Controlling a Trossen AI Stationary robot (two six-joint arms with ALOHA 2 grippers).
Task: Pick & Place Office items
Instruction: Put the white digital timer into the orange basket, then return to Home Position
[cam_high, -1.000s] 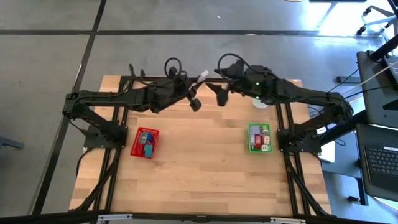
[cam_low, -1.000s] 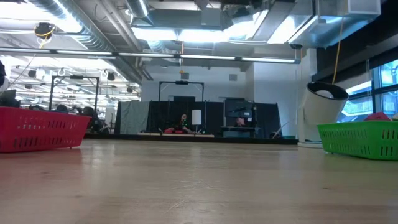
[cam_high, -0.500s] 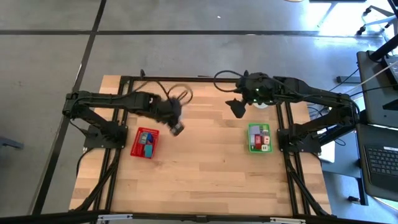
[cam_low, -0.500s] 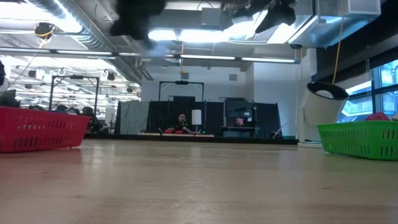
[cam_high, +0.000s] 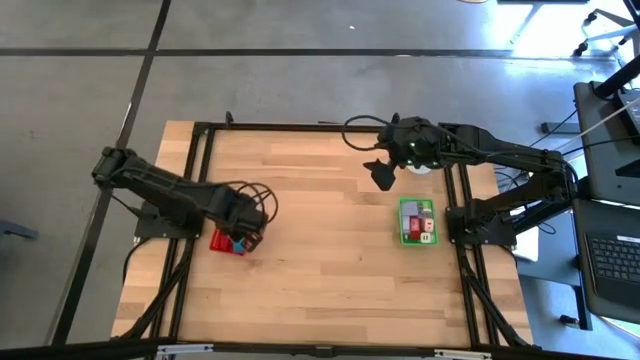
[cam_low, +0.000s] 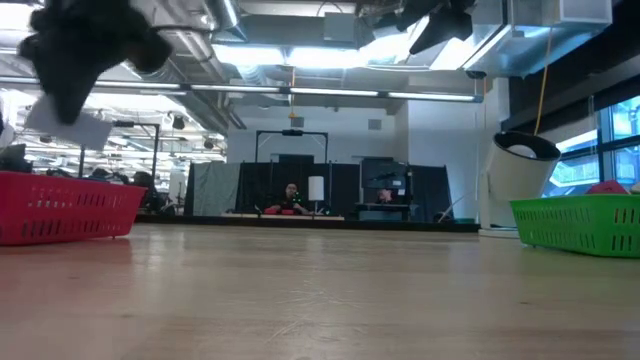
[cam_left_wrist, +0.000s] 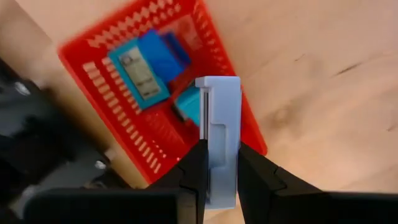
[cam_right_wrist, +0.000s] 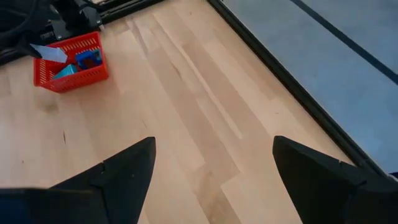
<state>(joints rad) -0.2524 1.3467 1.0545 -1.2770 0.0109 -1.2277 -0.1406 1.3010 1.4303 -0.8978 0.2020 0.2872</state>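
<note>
The left hand (cam_left_wrist: 219, 177) grips a pale lavender block (cam_left_wrist: 219, 134) between its fingers, holding it over the edge of the red tray (cam_left_wrist: 112, 118) — from above, the arm covers most of that tray (cam_high: 222, 242). Inside it lie blue and teal pieces (cam_left_wrist: 146, 65), their exact shapes hard to make out. The right hand (cam_right_wrist: 211, 168) hangs spread open and empty above the bare counter (cam_right_wrist: 186, 112), well apart. The green tray (cam_high: 416, 221) holds more small pieces, too tiny to tell apart.
</note>
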